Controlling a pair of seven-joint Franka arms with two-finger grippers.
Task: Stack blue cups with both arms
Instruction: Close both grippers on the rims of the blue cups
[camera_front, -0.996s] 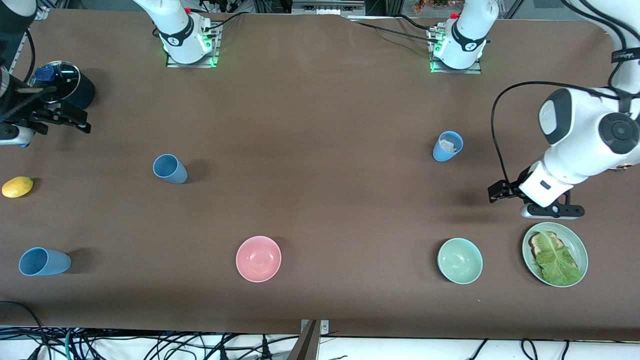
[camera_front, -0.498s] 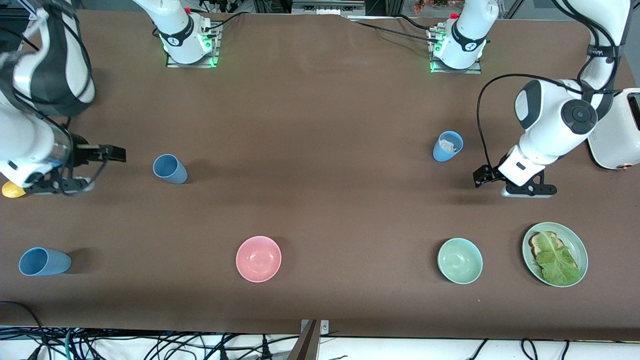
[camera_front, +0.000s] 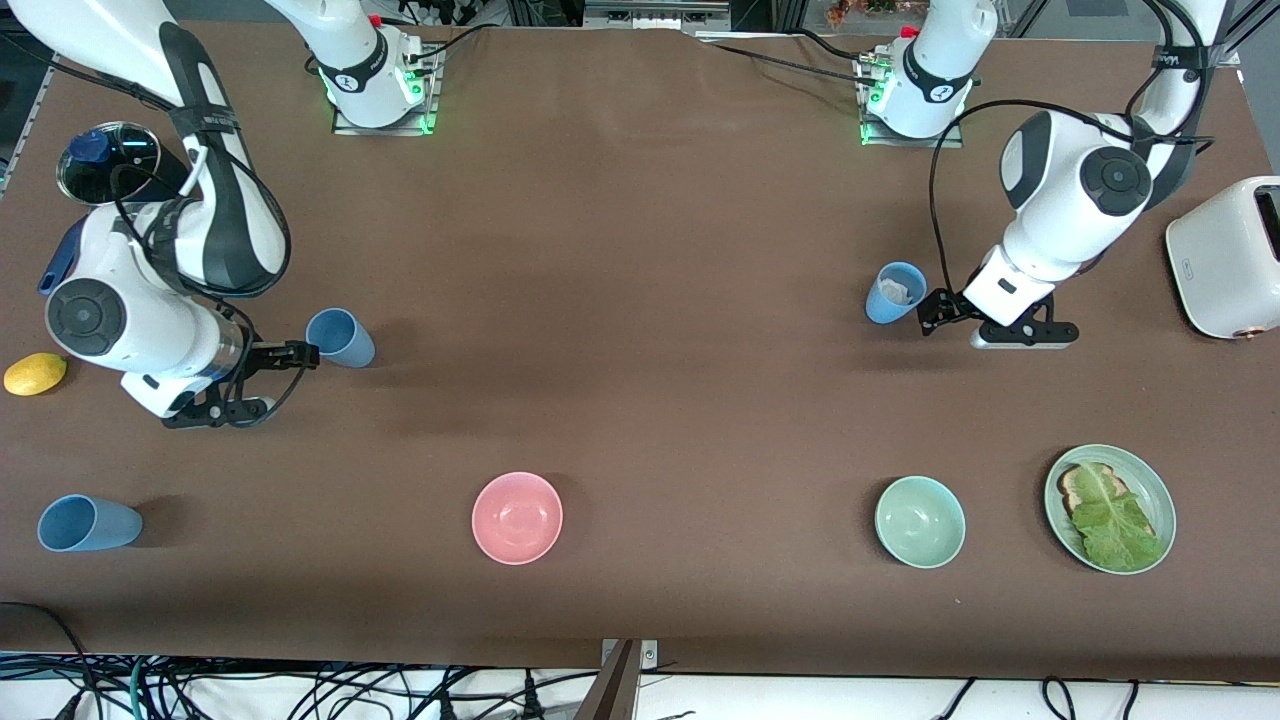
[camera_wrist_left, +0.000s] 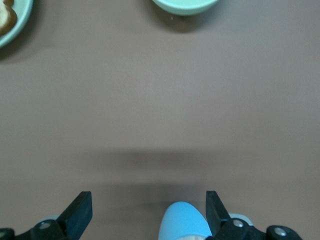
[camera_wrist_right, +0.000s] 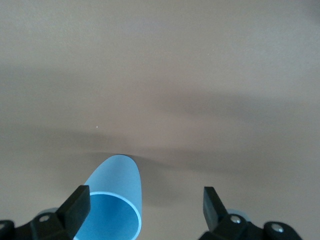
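Both arms bent low, each claw (left (camera_front: 935, 318), right (camera_front: 290, 365)) spread apart beside a blue cup (camera_front: 893, 292).

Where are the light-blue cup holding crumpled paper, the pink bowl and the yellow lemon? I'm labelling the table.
Light-blue plastic cup holding crumpled paper (camera_front: 895, 293): front view, on its open mouth.
Pink round bowl (camera_front: 517, 517): front view, inside centre.
Yellow lemon (camera_front: 35, 373): front view, mid-skin.

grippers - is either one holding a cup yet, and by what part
Nothing is held. The left gripper is open beside one blue cup, and the right gripper is open beside another blue cup.
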